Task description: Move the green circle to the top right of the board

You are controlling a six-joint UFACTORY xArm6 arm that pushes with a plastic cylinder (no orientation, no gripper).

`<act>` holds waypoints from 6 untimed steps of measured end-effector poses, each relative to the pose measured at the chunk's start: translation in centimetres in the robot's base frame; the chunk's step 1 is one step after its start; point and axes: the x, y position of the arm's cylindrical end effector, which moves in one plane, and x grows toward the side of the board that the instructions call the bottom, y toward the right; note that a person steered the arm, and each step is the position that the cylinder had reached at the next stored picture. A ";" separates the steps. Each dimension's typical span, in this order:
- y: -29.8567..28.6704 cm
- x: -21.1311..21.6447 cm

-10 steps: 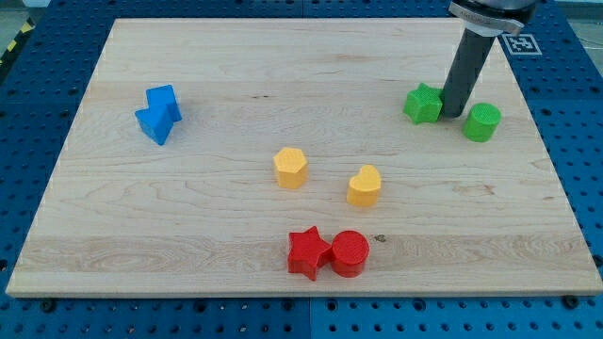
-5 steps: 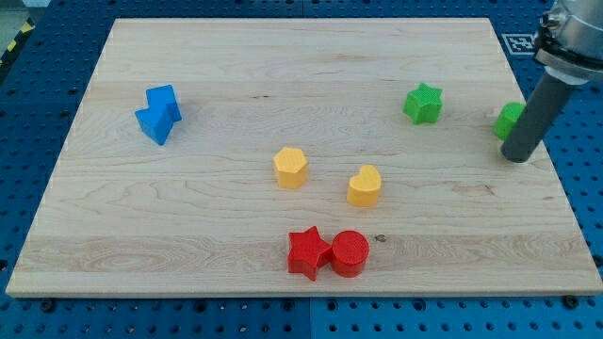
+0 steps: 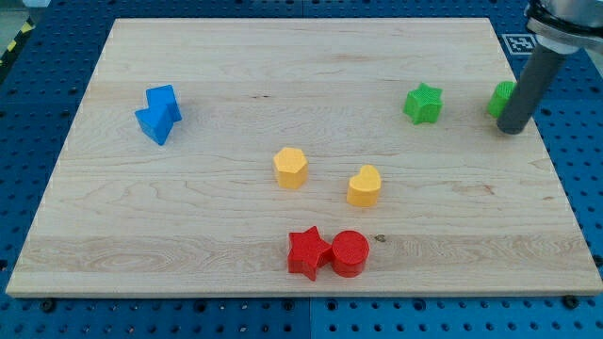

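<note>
my tip [image 3: 511, 130] rests on the pale wooden bench [image 3: 283, 66]; no gripper, nothing held. small green plastic circle [image 3: 502, 98] touches the rod just up-left of the tip, half hidden, near the right edge. green star block [image 3: 423, 104] lies well left. risk: an off-centre push slips the circle sideways off the edge.

My tip [image 3: 511, 130] rests low at the view's right.
</note>
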 end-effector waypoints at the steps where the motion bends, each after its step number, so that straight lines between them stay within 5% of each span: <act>1: 0.8 -0.6; 3: -2.7 -7.0; 5: 1.3 -4.4; 6: -0.1 -7.6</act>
